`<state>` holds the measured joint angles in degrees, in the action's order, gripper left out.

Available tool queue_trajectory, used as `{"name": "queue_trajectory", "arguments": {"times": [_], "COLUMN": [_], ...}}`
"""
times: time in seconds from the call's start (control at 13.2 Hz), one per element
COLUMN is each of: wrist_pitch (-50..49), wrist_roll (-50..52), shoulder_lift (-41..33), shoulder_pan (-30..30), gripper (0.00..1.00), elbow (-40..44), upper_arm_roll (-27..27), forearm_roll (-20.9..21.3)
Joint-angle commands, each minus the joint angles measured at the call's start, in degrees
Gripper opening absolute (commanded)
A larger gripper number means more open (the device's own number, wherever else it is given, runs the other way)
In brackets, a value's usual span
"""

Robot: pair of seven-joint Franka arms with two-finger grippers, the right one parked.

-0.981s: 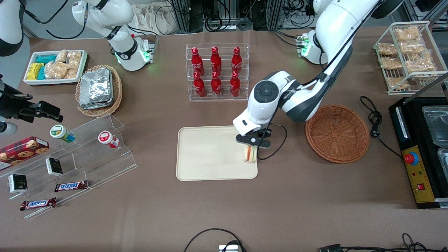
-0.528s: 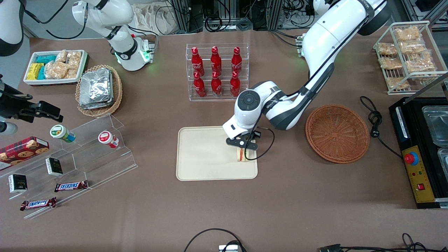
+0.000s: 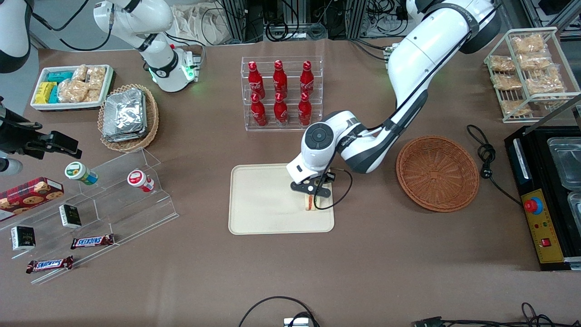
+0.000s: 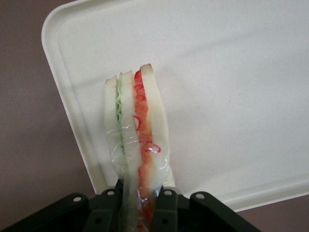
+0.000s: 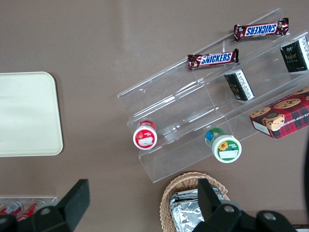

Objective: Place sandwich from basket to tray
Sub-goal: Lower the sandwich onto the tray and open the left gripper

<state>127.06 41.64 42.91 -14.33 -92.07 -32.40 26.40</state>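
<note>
My claw (image 3: pixel 311 194) pinches the sandwich (image 3: pixel 309 203) by one end, fingers (image 4: pixel 107 209) pressed on both bread faces. Sandwich hangs edge-on over the tray (image 3: pixel 258 200), at the tray end toward the working arm, near its rim. Whether the lower edge is touching the tray surface, I cannot tell from the front view; the wrist view shows the sandwich (image 4: pixel 136 140) over the tray (image 4: pixel 231 96) with brown counter (image 3: pixel 372 254) alongside the rim. Basket (image 3: pixel 437 173) sits well apart from the tray, toward the working arm's end, nothing in it.

Handling guess: light, soft bread wedge, wrapped in clear film, so a bit slippery and easy to squash. The layers, red and green filling between white slices, could slide apart if the grip is only on one slice. Best hold is across both outer bread faces near the thick end, as I have it, light squeeze only. Risk: standing on its edge it will likely tip onto a flat face once released, and being near the rim it could tip out onto the counter, so I judge lowering close to the surface before spreading is the safer way.
</note>
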Motion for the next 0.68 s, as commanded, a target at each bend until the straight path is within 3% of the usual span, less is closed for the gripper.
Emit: {"name": "queue_trajectory", "arguments": {"times": [0.0, 0.3, 0.45, 0.53, 0.6], "wrist_pitch": [-1.4, -1.4, -1.4, -1.4, -1.4], "wrist_roll": [1.2, 1.3, 2.0, 2.7, 3.3], "shoulder_lift": [1.6, 2.0, 2.1, 2.3, 2.4], "shoulder_pan": [-1.3, -1.3, -1.3, -1.3, -1.3], "gripper": [0.27, 0.38, 0.59, 0.76, 0.86], "elbow": [2.6, 2.6, 2.6, 2.7, 2.7], "upper_arm_roll": [0.5, 0.5, 0.5, 0.5, 0.5], "forearm_roll": [1.5, 1.5, 1.5, 1.5, 1.5]}}
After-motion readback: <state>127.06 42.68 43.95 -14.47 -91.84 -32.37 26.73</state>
